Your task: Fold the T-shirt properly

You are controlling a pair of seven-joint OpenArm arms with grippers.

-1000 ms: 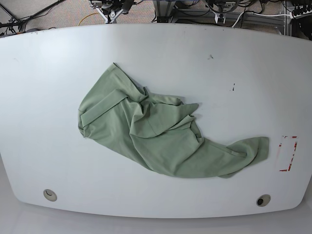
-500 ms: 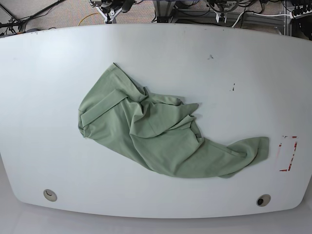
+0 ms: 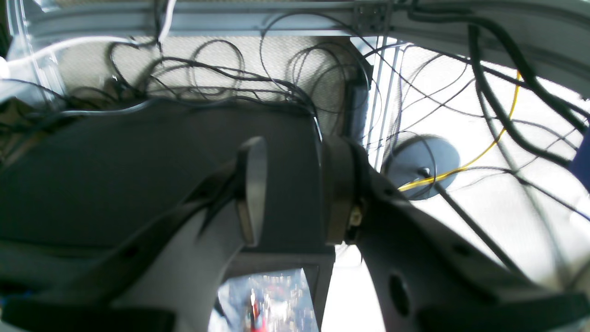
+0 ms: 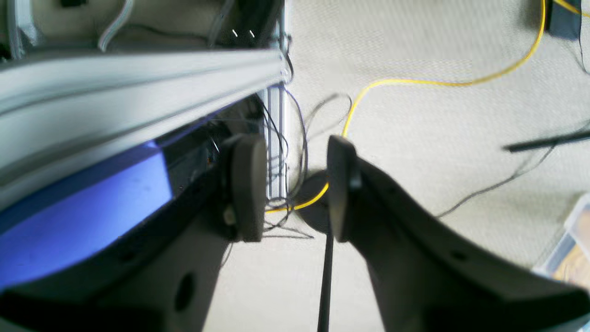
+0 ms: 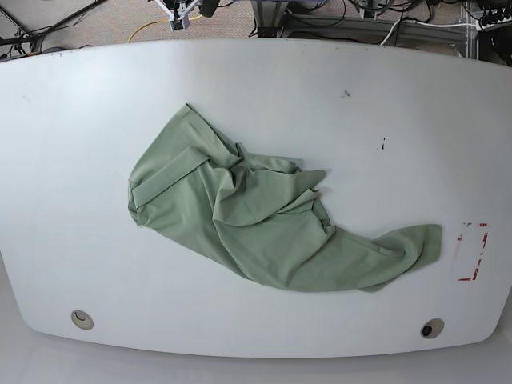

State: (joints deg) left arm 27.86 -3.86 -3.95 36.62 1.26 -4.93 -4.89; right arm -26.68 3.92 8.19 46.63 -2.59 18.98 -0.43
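Note:
The T-shirt (image 5: 256, 216), pale sage green and wrinkled, lies crumpled across the middle of the white table (image 5: 384, 120), one end near the left centre and a narrow end reaching toward the front right. No gripper touches it. In the left wrist view my left gripper (image 3: 292, 189) is open with nothing between its fingers, facing cables and a dark panel off the table. In the right wrist view my right gripper (image 4: 295, 184) is open too, over carpet and a metal rail. The shirt shows in neither wrist view.
Red tape marks (image 5: 474, 252) sit near the table's right edge. Two round holes (image 5: 81, 320) (image 5: 432, 328) lie by the front edge. Beyond the far edge are cables, a yellow cable (image 4: 415, 83) and aluminium framing (image 4: 138, 78).
The shirt has not moved. The arm parts at the top edge of the base view have drawn back, so less of them shows.

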